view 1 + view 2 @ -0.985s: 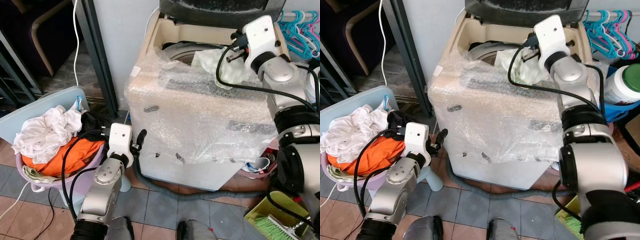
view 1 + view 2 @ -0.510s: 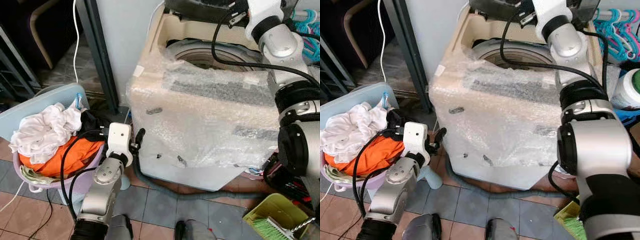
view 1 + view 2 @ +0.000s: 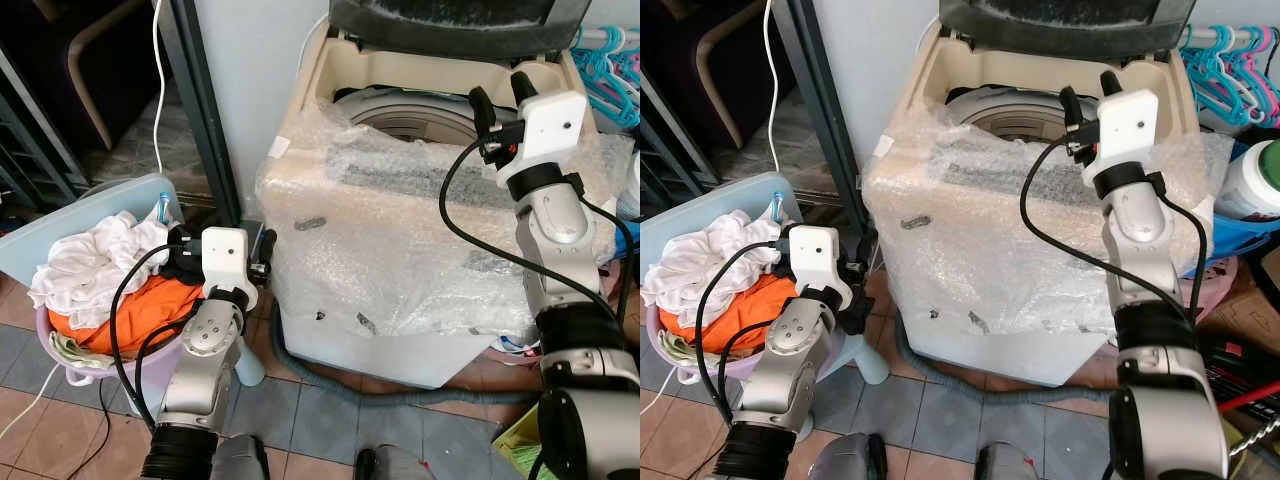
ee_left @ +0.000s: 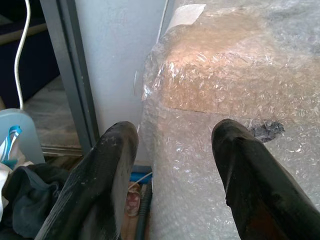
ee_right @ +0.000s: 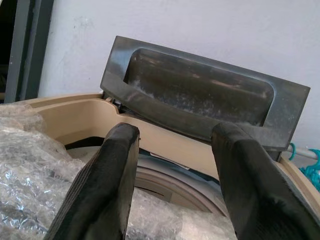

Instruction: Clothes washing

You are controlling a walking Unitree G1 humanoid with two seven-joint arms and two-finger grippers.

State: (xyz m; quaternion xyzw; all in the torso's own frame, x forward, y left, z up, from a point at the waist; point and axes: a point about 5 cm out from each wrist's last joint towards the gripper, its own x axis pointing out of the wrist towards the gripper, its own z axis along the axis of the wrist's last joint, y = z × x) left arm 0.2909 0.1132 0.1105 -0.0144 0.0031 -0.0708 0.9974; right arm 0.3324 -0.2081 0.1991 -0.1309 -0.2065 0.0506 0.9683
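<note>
A beige top-loading washing machine [image 3: 400, 260] wrapped in bubble wrap stands ahead, its dark lid [image 3: 440, 18] raised and the drum opening [image 3: 400, 112] showing. My right gripper [image 3: 497, 90] hovers over the front right of the machine's top, open and empty, fingers pointing toward the lid [image 5: 200, 95]. A purple laundry basket [image 3: 62, 345] on the left holds a white garment [image 3: 95, 265], an orange one [image 3: 150, 305] and a dark one [image 4: 25, 197]. My left gripper [image 3: 263, 255] hangs low between the basket and the washer's corner, open, with nothing in it.
A dark door-frame post [image 3: 200, 110] and a white cable [image 3: 155, 60] stand behind the basket. A grey drain hose [image 3: 330, 375] curls on the tiled floor under the washer. Turquoise hangers [image 3: 605, 70] and a white bottle with a green cap [image 3: 1255, 175] crowd the right side.
The white garment seen by my right gripper over the washer a second ago is gone from sight. The right gripper rose to the lid, then drew back, open. The camera shifted slightly.
</note>
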